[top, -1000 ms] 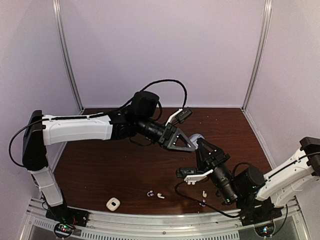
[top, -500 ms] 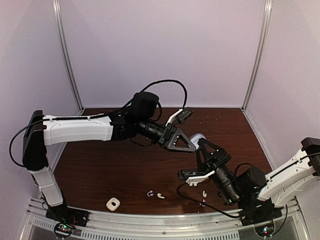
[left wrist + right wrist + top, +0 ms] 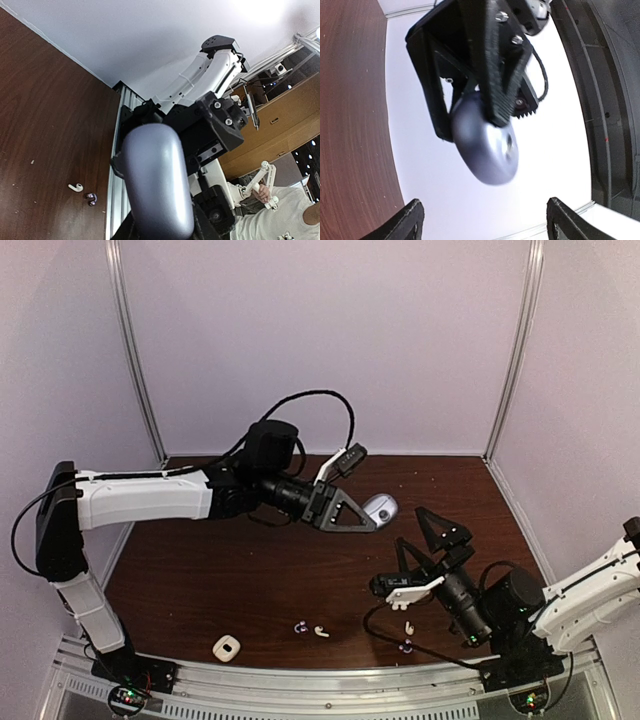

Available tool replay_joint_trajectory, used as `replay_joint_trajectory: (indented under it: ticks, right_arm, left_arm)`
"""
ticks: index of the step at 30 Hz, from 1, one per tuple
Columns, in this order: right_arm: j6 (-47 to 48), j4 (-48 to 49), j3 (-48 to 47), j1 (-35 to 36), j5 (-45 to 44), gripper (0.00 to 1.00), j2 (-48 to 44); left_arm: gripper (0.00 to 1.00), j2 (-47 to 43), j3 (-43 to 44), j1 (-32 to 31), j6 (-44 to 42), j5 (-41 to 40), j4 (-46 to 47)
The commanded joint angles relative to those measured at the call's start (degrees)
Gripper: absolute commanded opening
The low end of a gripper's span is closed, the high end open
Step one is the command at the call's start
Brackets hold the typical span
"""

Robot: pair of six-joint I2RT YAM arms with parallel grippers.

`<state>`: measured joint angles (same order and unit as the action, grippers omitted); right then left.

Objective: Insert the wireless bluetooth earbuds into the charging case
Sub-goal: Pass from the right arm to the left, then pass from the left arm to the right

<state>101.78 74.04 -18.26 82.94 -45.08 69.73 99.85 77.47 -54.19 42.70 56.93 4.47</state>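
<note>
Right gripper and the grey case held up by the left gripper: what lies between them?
Nothing. In the top view, only bare table shows in the gap between right gripper and case; the right wrist view agrees.

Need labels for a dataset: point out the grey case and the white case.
grey case point(image 3: 380, 508): top view, on its rounded shell.
white case point(image 3: 227, 647): top view, on its middle.
</note>
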Motion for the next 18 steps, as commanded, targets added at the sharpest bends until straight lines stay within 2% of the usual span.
replay_joint_trajectory:
  ticks: [1, 4, 8, 13, 18]
  right_arm:
    - [-17.8, -15.0, -2.8, -0.9, -0.6, 0.86, -6.3]
    - [-35.0, -33.2, -7.8, -2.8, 3.3, 0.91, -11.9]
    - [-56.0, -52.0, -14.3, -9.5, 14.9, 0.96, -17.7]
    - [-74.0, -63.2, -18.7, -17.7, 32.1, 0.97, -21.0]
    - [-87.8, -68.1, -20.5, -24.4, 50.8, 0.97, -21.6]
  left_arm:
    - [0.03, -3.6, -2.2, 3.0, -5.2, -2.7, 2.0]
    - [0.01, -4.4, -2.6, 4.3, -9.5, -4.7, -0.2]
    - [0.01, -5.5, -4.1, 5.6, -13.7, -7.3, -1.0]
    - [0.01, -6.4, -5.7, 6.5, -18.7, -8.6, -1.7]
    - [0.01, -7.0, -5.1, 6.5, -25.7, -8.2, -6.3]
